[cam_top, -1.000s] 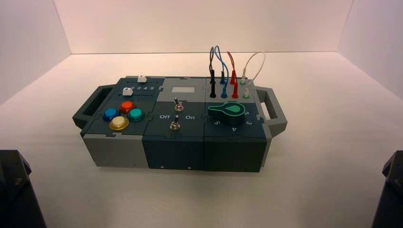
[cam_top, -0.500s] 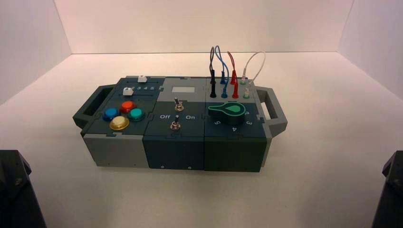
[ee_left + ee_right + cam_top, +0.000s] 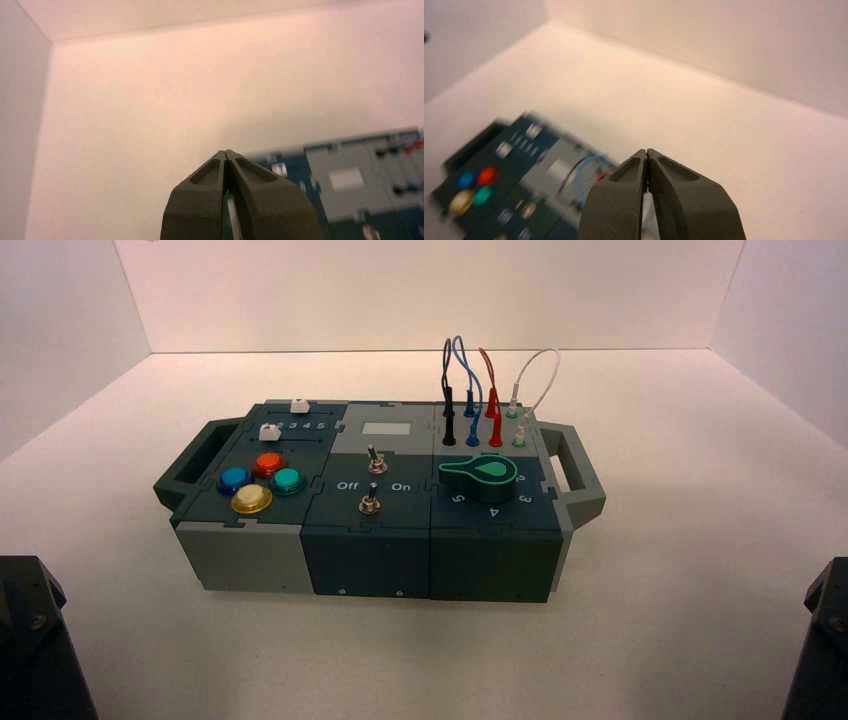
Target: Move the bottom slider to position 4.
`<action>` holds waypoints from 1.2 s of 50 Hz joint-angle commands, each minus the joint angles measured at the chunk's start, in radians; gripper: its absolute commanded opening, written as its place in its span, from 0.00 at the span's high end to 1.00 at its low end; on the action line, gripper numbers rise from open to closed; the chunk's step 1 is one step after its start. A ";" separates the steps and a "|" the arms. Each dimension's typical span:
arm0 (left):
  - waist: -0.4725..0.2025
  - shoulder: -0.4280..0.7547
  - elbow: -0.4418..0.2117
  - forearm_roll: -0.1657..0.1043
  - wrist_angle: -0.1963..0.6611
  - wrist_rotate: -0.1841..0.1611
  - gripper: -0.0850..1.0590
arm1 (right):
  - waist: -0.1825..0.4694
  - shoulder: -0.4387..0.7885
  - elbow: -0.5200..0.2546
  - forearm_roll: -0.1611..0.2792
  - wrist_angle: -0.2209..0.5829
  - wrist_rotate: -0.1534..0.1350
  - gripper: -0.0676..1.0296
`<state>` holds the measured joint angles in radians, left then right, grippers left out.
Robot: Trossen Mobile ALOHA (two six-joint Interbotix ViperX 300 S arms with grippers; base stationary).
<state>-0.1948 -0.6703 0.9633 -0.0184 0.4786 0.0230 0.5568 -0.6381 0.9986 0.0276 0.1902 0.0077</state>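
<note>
The bottom slider (image 3: 268, 432) is a small white knob at the left end of its dark teal track, on the box's back-left section. The numeral row runs to its right, with the 4 (image 3: 308, 426) one mark before the end. The twin white knob (image 3: 298, 406) sits behind it. My left gripper (image 3: 226, 152) is shut and empty, moving high over the table. My right gripper (image 3: 646, 151) is shut and empty, also moving high over the table. The bottom slider also shows in the right wrist view (image 3: 504, 148).
The box (image 3: 370, 550) stands mid-table with a handle at each end. Four coloured buttons (image 3: 258, 482) lie in front of the sliders, two toggle switches (image 3: 370, 480) in the middle, a green dial (image 3: 478, 472) and looped wires (image 3: 480, 390) on the right.
</note>
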 commanded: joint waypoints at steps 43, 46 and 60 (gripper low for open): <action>-0.149 0.426 -0.161 -0.043 0.287 -0.014 0.95 | 0.170 0.523 -0.347 0.028 0.146 -0.005 0.96; -0.160 0.448 -0.166 -0.044 0.290 -0.014 0.95 | 0.170 0.526 -0.348 0.028 0.149 -0.005 0.96; -0.190 0.552 -0.193 -0.044 0.311 -0.015 0.95 | 0.169 0.523 -0.347 0.029 0.149 -0.003 0.96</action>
<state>-0.3774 -0.1304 0.7992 -0.0614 0.7869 0.0092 0.7210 -0.0982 0.6780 0.0537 0.3421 0.0046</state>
